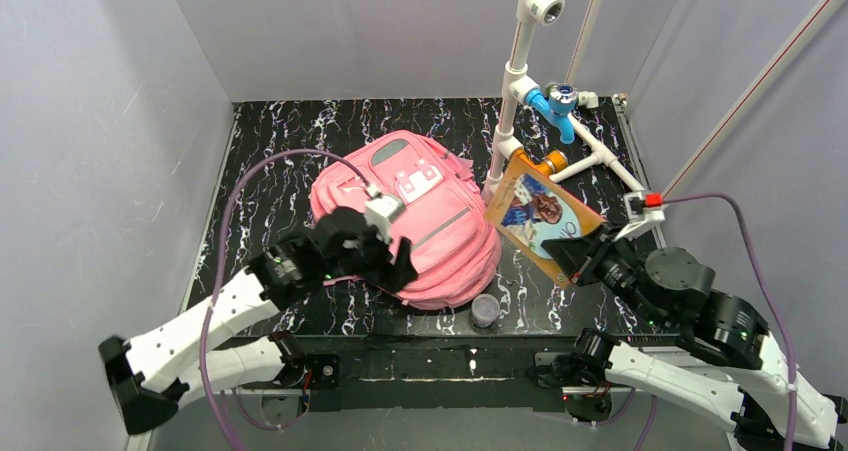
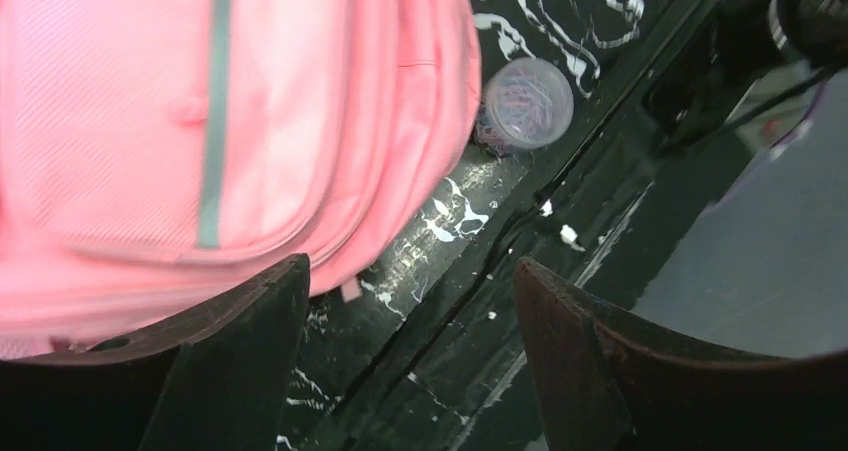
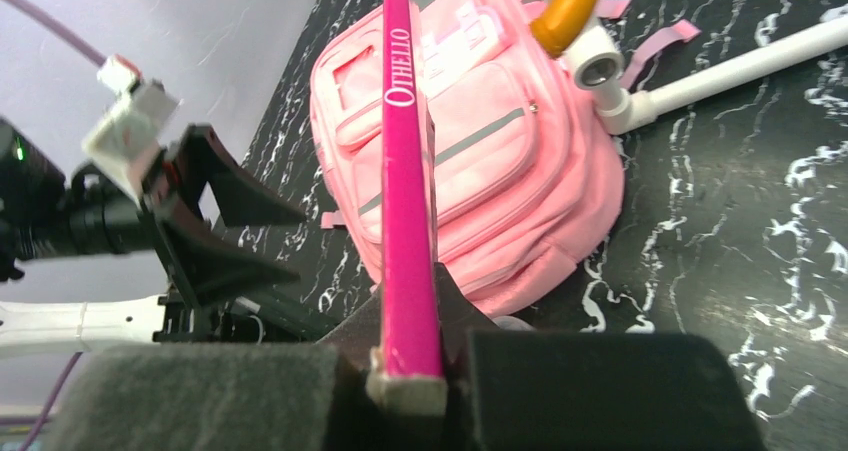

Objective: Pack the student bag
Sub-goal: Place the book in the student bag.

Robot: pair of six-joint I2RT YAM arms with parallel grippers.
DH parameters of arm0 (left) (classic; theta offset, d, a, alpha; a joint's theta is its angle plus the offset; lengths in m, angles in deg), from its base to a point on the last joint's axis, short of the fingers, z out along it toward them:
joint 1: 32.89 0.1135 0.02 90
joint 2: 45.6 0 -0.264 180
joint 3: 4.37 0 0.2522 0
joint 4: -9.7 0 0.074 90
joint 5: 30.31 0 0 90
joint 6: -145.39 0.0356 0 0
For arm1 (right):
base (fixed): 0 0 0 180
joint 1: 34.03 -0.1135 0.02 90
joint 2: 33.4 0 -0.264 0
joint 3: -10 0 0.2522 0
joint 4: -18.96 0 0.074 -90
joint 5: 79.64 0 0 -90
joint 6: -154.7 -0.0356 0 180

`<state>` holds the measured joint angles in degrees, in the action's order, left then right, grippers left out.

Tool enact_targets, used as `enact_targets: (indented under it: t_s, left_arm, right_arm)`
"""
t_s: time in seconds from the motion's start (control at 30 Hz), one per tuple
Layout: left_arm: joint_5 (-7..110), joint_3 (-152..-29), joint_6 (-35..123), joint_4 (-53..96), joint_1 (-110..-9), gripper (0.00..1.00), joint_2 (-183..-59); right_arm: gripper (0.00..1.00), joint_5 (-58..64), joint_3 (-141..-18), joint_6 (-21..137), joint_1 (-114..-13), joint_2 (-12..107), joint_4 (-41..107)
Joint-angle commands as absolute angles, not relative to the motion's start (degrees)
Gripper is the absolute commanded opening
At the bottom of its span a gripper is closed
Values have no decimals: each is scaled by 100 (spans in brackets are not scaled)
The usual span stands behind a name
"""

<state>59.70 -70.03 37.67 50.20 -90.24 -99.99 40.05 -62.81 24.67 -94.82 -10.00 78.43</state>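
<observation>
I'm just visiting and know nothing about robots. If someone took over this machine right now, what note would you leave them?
Left hand: open, empty, over the near edge of the pink bag.
Right hand: shut on a book, held to the right of the bag.
Bag: lying front-up mid-table; no opening visible.
Tub of paper clips: on the table beside the bag's near edge.
Done: book picked up.
Left: get the book, probably the tub too, into the bag.
</observation>
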Motion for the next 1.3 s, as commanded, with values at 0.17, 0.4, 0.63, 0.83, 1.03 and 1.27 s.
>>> enact_targets:
  t_s: [0.17, 0.4, 0.63, 0.83, 1.03, 1.27]
  left_arm:
    - [7905, -6967, 4462, 3186, -10624, 69, -12028]
    - [8556, -7320, 4288, 3148, -10707, 54, -13189]
    - [9734, -7716, 4213, 3883, -10706, 15, -13325]
    - [10083, -7745, 4407, 4072, -10699, 0, -12141]
    - [8779, -7791, 4286, 4310, -10445, 0, -11192]
    - [4069, -7747, 2821, 3915, -8621, 0, -11340]
  right_arm:
    - [1, 4394, -6466, 2517, -9485, -1188, 8244]
    - [1, 4371, -6356, 2451, -9493, -1380, 8191]
    - [1, 4227, -6373, 2351, -9493, -1395, 8323]
    - [1, 4003, -6223, 2364, -9494, -1350, 8277]
    - [1, 3234, -5958, 2432, -9494, -1036, 8093]
    - [1, 2479, -5955, 2496, -9494, -688, 7862]
